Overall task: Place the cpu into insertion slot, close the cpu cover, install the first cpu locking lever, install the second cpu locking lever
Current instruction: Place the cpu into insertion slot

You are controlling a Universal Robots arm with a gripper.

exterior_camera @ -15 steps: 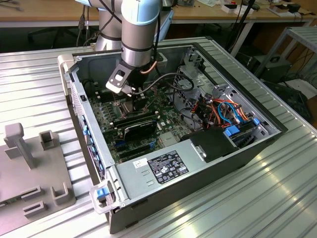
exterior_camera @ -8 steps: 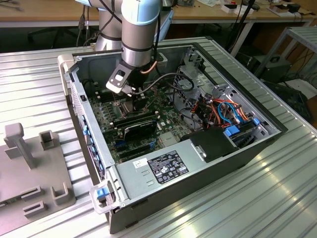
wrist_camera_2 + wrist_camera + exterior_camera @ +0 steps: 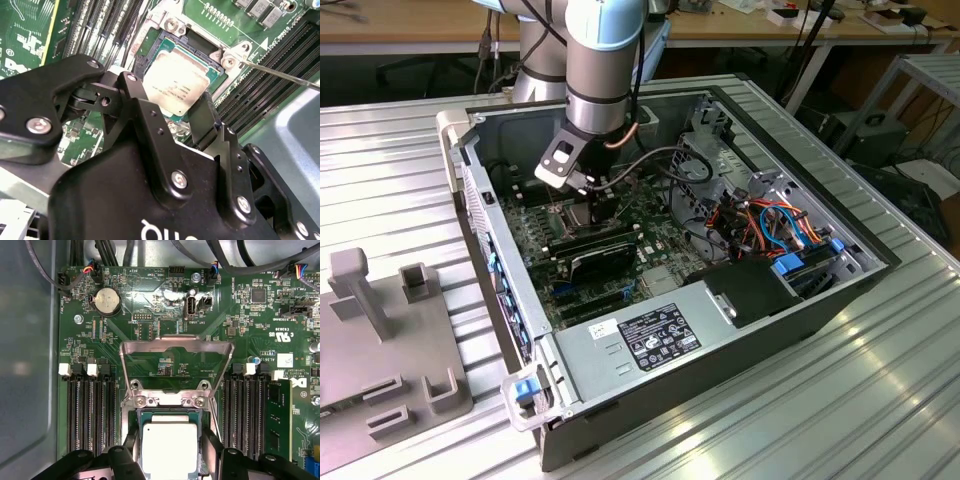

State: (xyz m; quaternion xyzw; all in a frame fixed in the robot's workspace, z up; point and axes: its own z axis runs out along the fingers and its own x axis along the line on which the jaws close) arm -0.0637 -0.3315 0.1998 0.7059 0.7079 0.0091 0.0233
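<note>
Hovering low, the gripper (image 3: 172, 436) has its fingers (image 3: 212, 445) spread a touch wider than the cpu (image 3: 169, 450), which lies flat in the insertion slot (image 3: 170, 413) between them. Placing looks all but done. The cpu cover (image 3: 150, 344) stands open just ahead of the gripper; the next move calls for clearing the cpu without nudging it.

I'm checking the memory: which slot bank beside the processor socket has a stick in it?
The bank with the green memory stick standing in its outermost slot; the other bank has only empty black slots.
</note>
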